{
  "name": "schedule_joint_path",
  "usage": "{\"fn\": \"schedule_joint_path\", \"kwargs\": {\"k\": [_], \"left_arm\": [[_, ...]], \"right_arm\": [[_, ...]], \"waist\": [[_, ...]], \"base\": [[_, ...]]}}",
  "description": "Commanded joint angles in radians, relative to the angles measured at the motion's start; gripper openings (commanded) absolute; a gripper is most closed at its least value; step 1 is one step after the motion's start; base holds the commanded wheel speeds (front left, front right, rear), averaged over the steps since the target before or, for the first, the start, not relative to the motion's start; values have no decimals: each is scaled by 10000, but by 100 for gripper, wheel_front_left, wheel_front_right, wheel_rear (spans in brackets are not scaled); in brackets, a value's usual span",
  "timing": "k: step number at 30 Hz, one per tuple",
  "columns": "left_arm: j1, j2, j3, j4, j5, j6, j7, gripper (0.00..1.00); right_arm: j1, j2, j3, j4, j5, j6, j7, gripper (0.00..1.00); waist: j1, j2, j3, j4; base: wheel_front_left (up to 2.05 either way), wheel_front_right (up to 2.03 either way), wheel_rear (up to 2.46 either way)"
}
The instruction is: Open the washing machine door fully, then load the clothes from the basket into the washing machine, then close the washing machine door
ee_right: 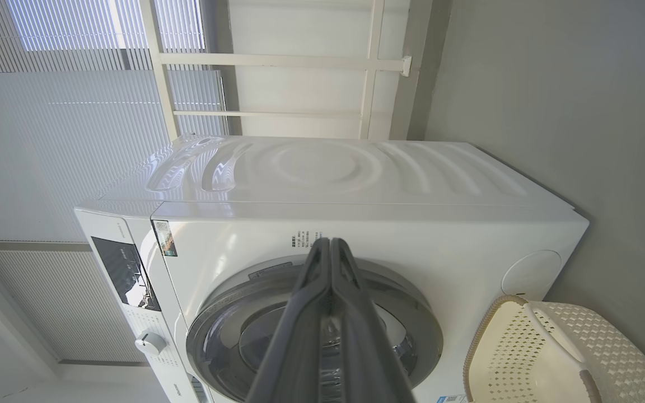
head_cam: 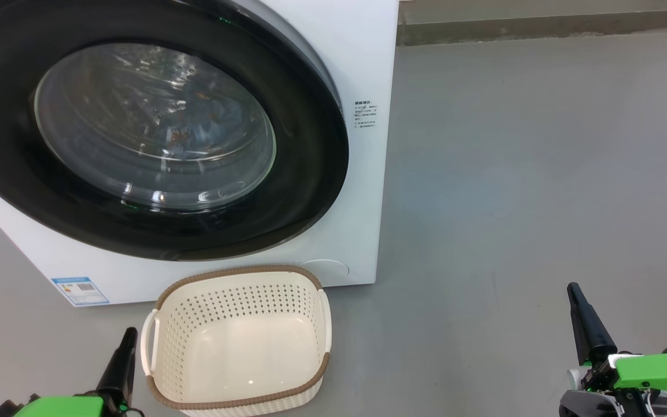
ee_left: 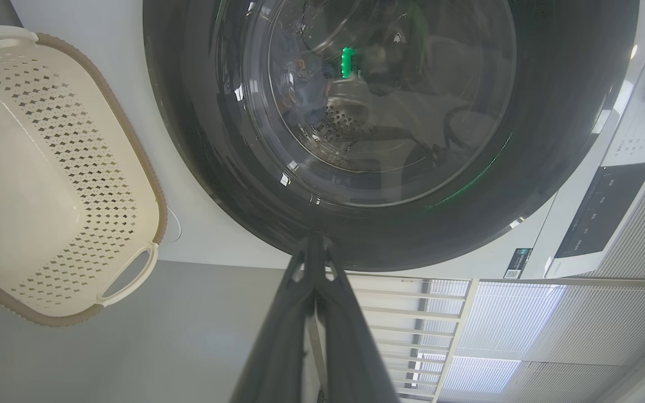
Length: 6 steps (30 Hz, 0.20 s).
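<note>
The washing machine stands ahead with its door lying flat against the front, black rim around clear glass. Through the glass I see light blue clothes with orange-brown print, resting in the drum. The cream basket sits on the floor just below the door with nothing inside it. My left gripper is shut, low at the basket's left side, fingers pointing at the door's rim. Off to the right over bare floor, my right gripper is shut and holds nothing.
Grey floor stretches to the right of the machine up to a wall skirting. The machine's control panel and knob are at its top. Window blinds and a white railing lie beyond.
</note>
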Motion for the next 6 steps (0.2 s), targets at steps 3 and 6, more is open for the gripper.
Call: {"fn": "schedule_joint_path", "kwargs": {"k": [3,6], "left_arm": [[-420,131,344,-283,-88,-29,59,0],[-420,131,344,-283,-88,-29,59,0]], "right_arm": [[-60,-31,227,-303,42,16,78,0],[-60,-31,227,-303,42,16,78,0]], "waist": [[0,0,0,0],[0,0,0,0]], "base": [[0,0,0],[0,0,0]]}}
